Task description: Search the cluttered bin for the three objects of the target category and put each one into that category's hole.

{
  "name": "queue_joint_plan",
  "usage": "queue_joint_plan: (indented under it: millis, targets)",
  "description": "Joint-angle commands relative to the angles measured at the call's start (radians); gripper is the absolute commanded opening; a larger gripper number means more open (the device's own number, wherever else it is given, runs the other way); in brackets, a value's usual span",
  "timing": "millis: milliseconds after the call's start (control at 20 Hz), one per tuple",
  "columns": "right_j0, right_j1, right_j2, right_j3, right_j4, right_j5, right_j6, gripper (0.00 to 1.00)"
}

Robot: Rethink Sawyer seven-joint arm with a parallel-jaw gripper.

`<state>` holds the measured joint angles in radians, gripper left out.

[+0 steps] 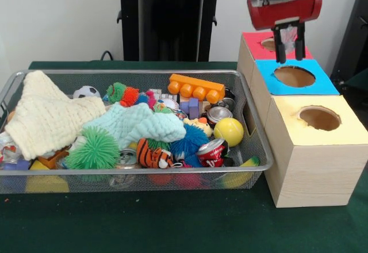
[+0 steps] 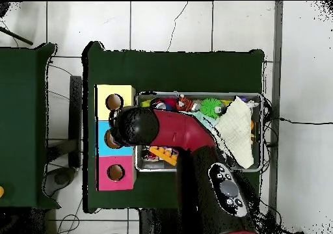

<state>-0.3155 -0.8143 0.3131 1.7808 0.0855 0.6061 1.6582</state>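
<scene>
The end effector (image 1: 289, 50) hangs above the row of boxes, over the blue-topped box (image 1: 293, 76). Its two dark fingers point down, slightly parted, and seem to grip something translucent. Which category is wanted I cannot tell; cans (image 1: 212, 151), balls (image 1: 229, 131) and blocks (image 1: 195, 88) all lie in the wire bin (image 1: 253, 144) on the bench (image 1: 172, 224). Likely risks: the cream cloth (image 1: 46, 118) and mint cloth (image 1: 141, 123) hide items, and a grasp could snag fabric.

A green-covered table (image 1: 172, 224) is carrying a wire mesh bin (image 1: 253, 144) and, just beside it, a row of three holed boxes (image 1: 310, 172)
</scene>
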Motion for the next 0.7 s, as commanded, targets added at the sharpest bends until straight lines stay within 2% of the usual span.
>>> queue_joint_plan:
  millis: [50,400,700]
  targets:
    - [0.009,-0.035,-0.032,0.018,0.0,0.081,0.14,0.0]
    - [0.059,0.0,-0.09,0.044,-0.045,-0.022,0.176,0.0]
    - [0.104,0.034,-0.138,0.014,-0.06,-0.043,0.196,0.0]
